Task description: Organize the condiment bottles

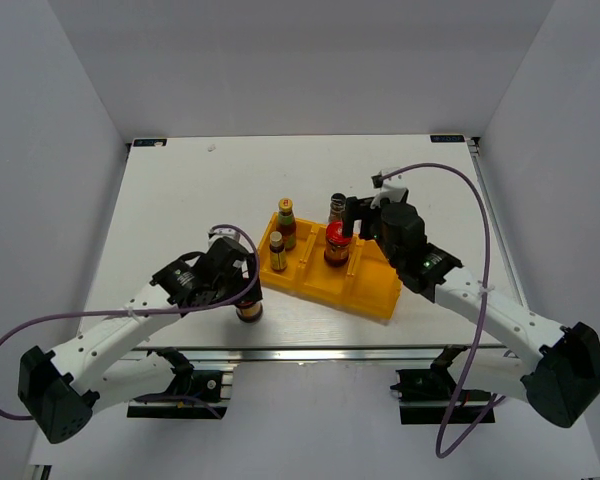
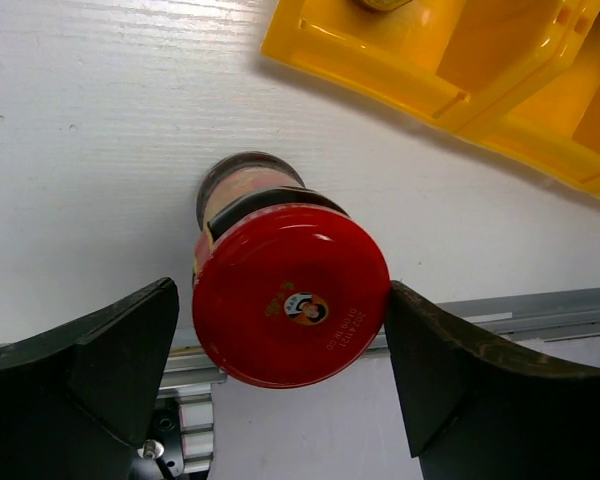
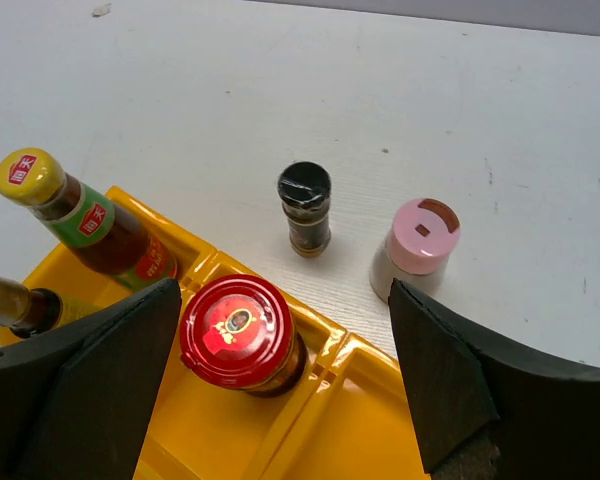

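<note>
Left claw (image 2: 282, 298) stood open astride red-lidded jar (image 2: 290, 310), tray's (image 1: 375, 295) 8 o'clock, seemingly ungripped; next needed closing, lifting trayward. Right claw (image 3: 285, 300) gaped empty.

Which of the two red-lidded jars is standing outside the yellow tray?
The jar on the bare table near the front edge, between the open fingers of the left gripper. The other red-lidded jar stands inside the yellow tray.

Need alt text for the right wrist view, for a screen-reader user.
An open gripper hangs over a red-lidded jar standing in a yellow tray, one finger on either side. A yellow-capped sauce bottle and a partly hidden second bottle stand in the tray to its left. Beyond it, a dark spice jar and a pink-lidded shaker stand on the white table.
</note>
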